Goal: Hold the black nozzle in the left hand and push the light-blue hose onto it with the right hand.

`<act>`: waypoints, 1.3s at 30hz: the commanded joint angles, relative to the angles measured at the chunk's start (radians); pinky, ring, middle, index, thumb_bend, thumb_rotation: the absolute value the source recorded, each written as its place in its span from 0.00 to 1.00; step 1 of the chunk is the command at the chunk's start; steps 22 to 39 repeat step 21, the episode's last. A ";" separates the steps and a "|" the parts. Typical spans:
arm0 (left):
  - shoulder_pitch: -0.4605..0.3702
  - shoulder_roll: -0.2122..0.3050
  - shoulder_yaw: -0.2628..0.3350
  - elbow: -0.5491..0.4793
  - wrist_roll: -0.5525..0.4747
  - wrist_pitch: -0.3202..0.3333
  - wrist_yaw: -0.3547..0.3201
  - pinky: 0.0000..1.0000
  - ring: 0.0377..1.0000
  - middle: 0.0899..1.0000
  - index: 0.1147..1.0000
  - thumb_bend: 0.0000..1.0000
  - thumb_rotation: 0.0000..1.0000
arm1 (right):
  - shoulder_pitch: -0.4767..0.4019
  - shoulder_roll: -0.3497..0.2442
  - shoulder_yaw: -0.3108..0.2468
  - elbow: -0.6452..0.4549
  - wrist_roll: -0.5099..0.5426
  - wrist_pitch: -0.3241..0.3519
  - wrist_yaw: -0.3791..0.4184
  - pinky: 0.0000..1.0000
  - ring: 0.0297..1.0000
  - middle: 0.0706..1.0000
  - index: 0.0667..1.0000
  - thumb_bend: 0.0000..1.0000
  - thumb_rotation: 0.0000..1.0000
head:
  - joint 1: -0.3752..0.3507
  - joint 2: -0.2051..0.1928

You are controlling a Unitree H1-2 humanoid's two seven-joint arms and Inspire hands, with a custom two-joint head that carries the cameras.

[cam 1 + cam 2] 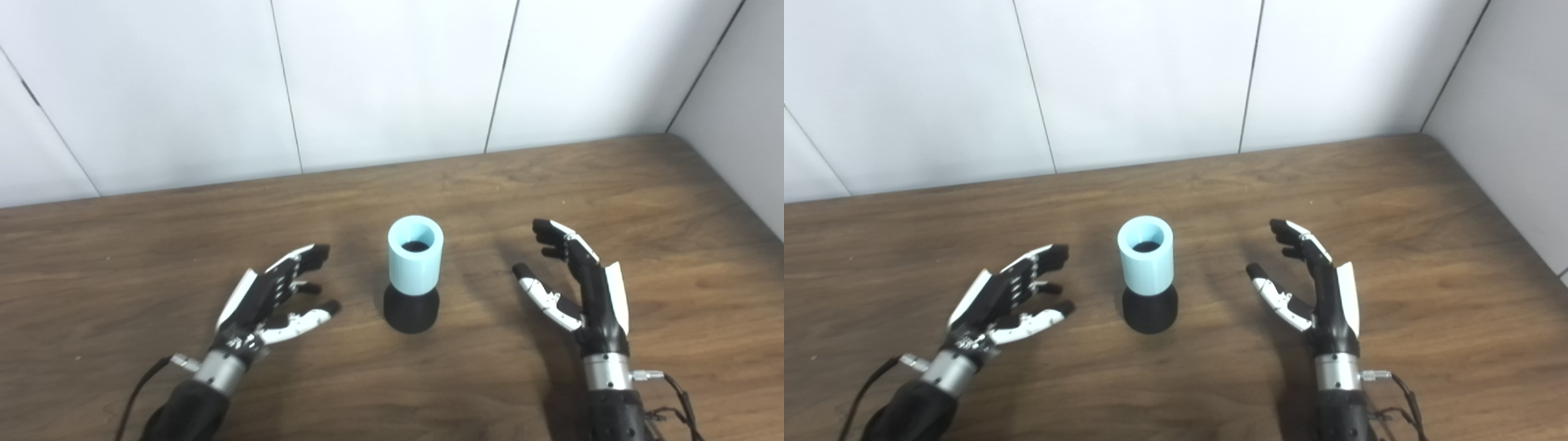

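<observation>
A short light-blue hose [415, 253] stands upright on top of the black nozzle [411, 309], which rests on the wooden table [643, 202] at the centre. Through the hose's open top I see the dark tip of the nozzle. My left hand [271, 298] hovers open to the left of the pair, fingers spread toward it, not touching. On the other side my right hand [576, 282] is open too, palm turned inward, a hand's width away from the hose.
White panelled walls [392, 79] close off the back edge of the table, and a wall also runs along the right side. Cables trail from both wrists near the bottom edge.
</observation>
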 commanded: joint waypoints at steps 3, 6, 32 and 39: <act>0.068 0.069 0.102 -0.079 0.045 0.135 0.055 0.73 0.76 0.76 0.75 0.28 0.28 | 0.005 0.002 -0.001 0.015 0.005 0.007 0.004 0.68 0.73 0.73 0.71 0.32 0.38 | -0.003 -0.005; 0.066 0.071 0.149 -0.140 -0.010 0.154 0.036 0.79 0.81 0.81 0.77 0.33 0.61 | 0.006 0.008 -0.003 -0.001 0.019 0.033 0.013 0.68 0.73 0.73 0.71 0.30 0.35 | -0.003 -0.008; 0.124 -0.017 0.287 -0.166 -0.243 -0.067 0.028 0.98 0.99 0.97 0.95 0.43 0.76 | 0.029 -0.050 0.031 -0.071 0.071 0.005 0.106 0.79 0.84 0.84 0.81 0.24 0.61 | 0.022 -0.012; 0.124 -0.017 0.287 -0.166 -0.243 -0.067 0.028 0.98 0.99 0.97 0.95 0.43 0.76 | 0.029 -0.050 0.031 -0.071 0.071 0.005 0.106 0.79 0.84 0.84 0.81 0.24 0.61 | 0.022 -0.012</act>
